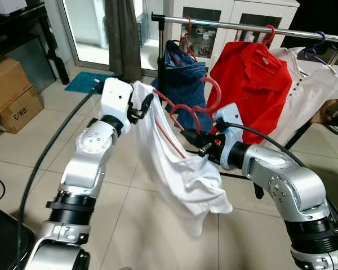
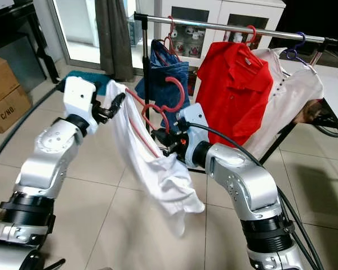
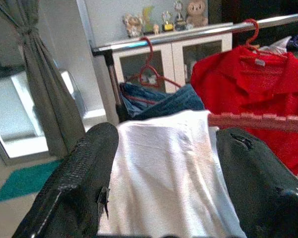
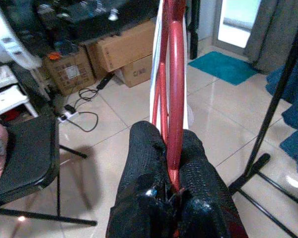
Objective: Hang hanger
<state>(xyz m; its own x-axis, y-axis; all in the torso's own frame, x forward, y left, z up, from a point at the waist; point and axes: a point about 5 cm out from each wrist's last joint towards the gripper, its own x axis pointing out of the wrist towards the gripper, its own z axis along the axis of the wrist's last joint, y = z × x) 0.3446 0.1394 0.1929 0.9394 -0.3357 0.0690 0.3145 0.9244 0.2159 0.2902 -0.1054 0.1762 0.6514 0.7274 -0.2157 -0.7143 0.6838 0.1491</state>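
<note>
Nearest to my head camera are my two silver arms, raised in front of me over the tiled floor (image 1: 129, 225). My right gripper (image 4: 170, 163) is clamped on the red hanger (image 1: 183, 109): the right wrist view shows both black fingers (image 4: 144, 158) pressed against the red bar with no gap between them. The hanger is held out in the air between my two arms, its hook curling upward in front of the blue jeans. It is below and in front of the clothes rail, not on it.

A white shirt (image 1: 180, 174) is draped on the hanger and sags in a bunched fold below my right gripper. My left gripper (image 1: 148, 102) is open around the upper left corner of this shirt. In the left wrist view the white cloth lies between the two black fingers (image 3: 74, 183), which stand fairly wide apart around it, with the ribbed red arm of the hanger running off to one side.

Behind, a metal clothes rail (image 1: 242, 25) runs across the scene. On it hang blue jeans (image 1: 183, 79) on a red hanger, a red polo shirt (image 1: 250, 84) on another red hanger, and a white garment (image 1: 312, 90) on a purple hanger (image 1: 314, 50). Grey curtains (image 1: 123, 36) hang at a glass door, with a teal mat (image 1: 84, 81) on the floor before it. Cardboard boxes (image 1: 11, 93) stand on the floor at far left. White cabinets with glass doors (image 1: 231, 17) stand behind the rail.
</note>
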